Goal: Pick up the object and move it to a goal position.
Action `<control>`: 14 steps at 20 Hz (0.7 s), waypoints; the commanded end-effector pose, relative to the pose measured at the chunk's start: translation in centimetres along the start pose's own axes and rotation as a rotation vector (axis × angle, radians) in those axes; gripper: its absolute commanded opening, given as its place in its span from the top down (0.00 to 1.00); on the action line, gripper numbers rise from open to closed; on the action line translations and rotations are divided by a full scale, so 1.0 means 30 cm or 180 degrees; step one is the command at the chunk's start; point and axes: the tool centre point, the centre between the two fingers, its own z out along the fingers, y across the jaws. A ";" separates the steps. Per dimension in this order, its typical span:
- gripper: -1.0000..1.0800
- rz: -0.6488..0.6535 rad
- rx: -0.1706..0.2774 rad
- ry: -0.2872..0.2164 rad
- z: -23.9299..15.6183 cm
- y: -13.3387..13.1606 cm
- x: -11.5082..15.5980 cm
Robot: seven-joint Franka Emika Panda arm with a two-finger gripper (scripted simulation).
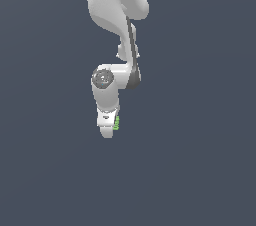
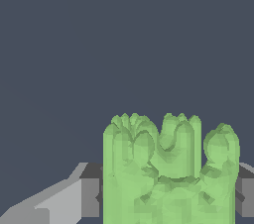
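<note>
The object (image 2: 168, 173) is a light-green blocky thing with lumpy ridges. In the wrist view it fills the gap between my two grey fingers (image 2: 89, 196), which press against its sides. My gripper (image 2: 167, 196) is shut on it. In the exterior view my white gripper (image 1: 107, 129) hangs down from the arm, and only a thin green sliver of the object (image 1: 116, 122) shows at its side on the exterior view's right. The rest of the object is hidden behind the gripper. I cannot tell how high it is above the ground.
The white arm (image 1: 112, 15) comes down from the top of the exterior view. All around is plain dark blue-grey ground (image 1: 200, 170) with no other objects or edges in sight. No goal marker shows.
</note>
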 end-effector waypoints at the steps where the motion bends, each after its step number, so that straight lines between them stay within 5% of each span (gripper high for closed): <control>1: 1.00 0.0001 -0.0001 -0.0001 0.003 0.001 -0.001; 14: 1.00 0.0000 -0.0006 -0.0001 -0.015 0.001 -0.005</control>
